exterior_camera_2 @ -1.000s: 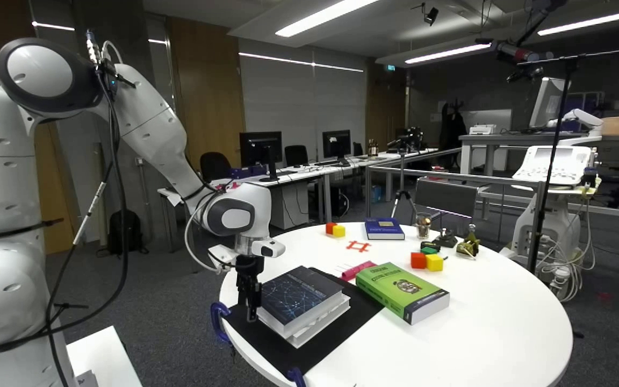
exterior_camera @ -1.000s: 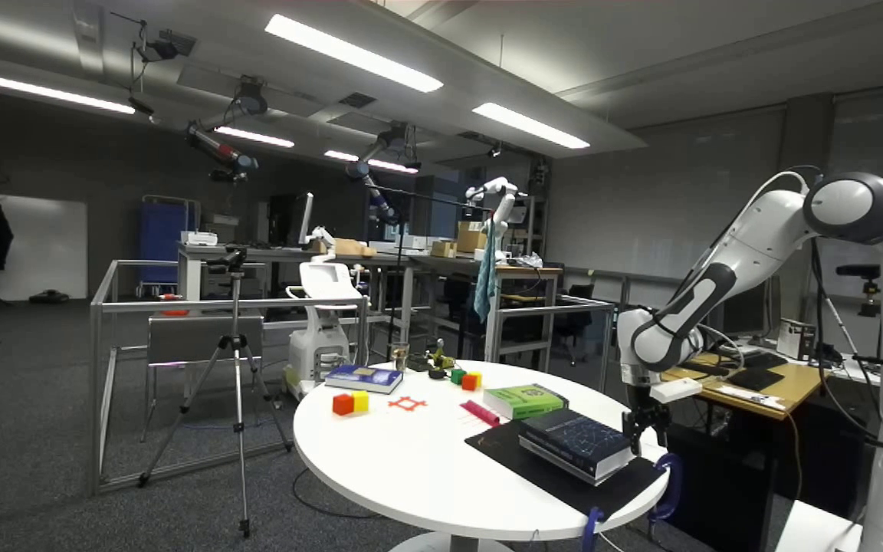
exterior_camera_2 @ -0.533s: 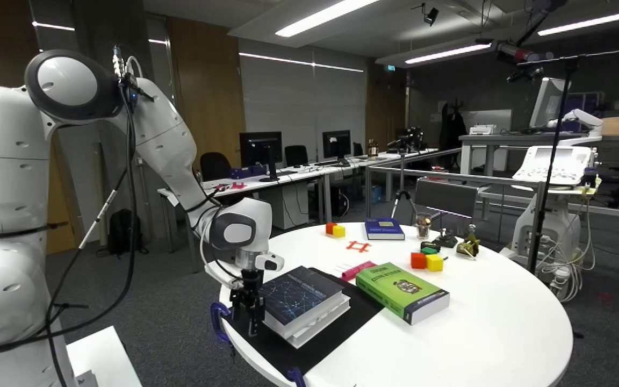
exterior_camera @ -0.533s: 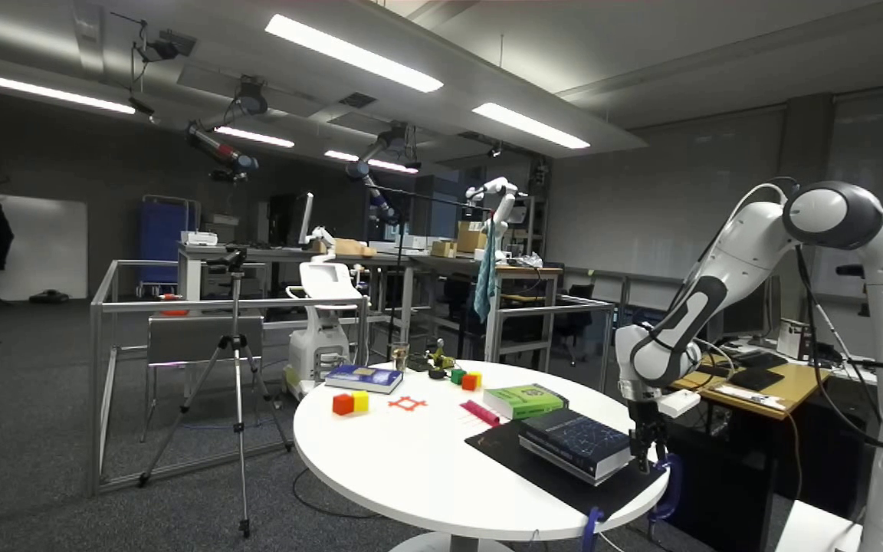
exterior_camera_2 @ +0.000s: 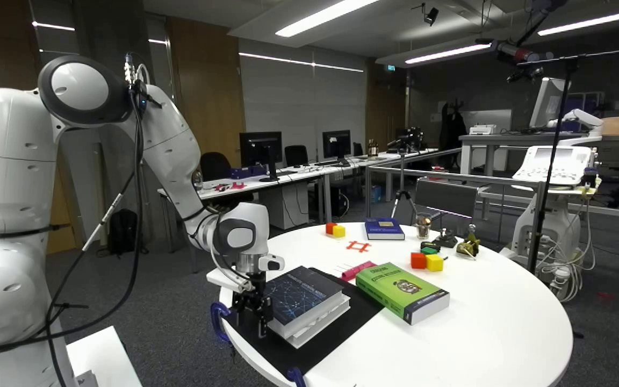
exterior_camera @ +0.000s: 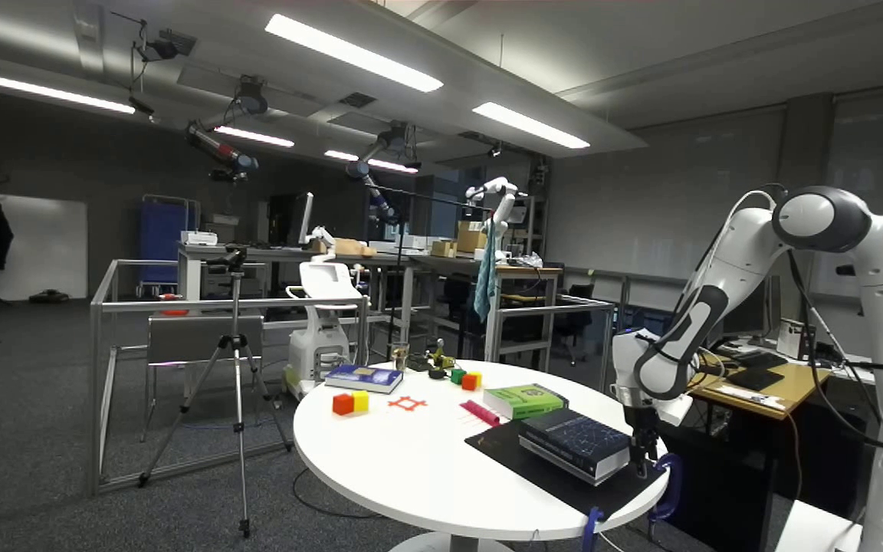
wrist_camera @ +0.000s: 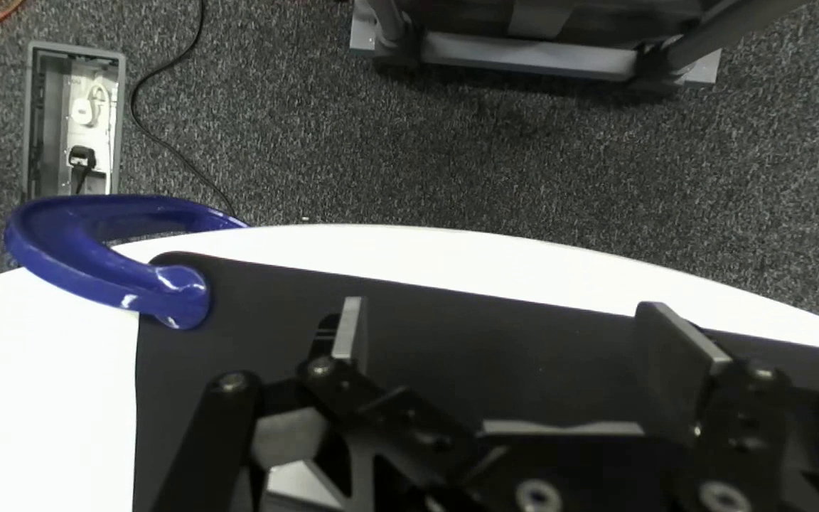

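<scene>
Gripper (wrist_camera: 516, 333) lower & nearer dark bk (exterior_camera_2: 301, 293) vs a sec ago; bks unmoved. Step, my read: low approach at dark bk's robot-side end. Next move prob. calls for lining up w/ the bk edge, keeping clear of blue clamp (wrist_camera: 97, 268). Dark bk sits on lower bk (exterior_camera_2: 323, 320), both on black mat (exterior_camera_2: 333, 336), just beside gripper; contact can't be told. Jaws spread wide, nothing betw. them, bare mat beneath.

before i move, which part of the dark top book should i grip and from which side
Probably the pale page end facing the fingers: come in level from that side, pinching above and below. The dark top book lies flat, far broader than thick; the lower book may hinder reaching underneath.
</scene>
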### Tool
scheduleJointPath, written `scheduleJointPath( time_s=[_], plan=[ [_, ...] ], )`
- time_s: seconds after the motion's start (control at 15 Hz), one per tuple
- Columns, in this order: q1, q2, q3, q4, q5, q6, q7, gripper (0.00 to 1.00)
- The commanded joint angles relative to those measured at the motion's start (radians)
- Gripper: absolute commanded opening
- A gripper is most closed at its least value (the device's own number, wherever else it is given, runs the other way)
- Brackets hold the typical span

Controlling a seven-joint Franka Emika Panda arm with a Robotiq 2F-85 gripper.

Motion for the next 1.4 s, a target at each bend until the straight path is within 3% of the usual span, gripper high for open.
scheduleJointPath(
  time_s=[0.0,0.67,1.33],
  plan=[
    [0.014,0.011,-0.013,0.004,-0.032,0.065,0.017,1.00],
    [0.050,0.010,-0.036,0.008,-0.036,0.085,0.192,1.00],
    [0.028,0.030,-0.039,0.023,-0.034,0.160,0.114,1.00]
  ],
)
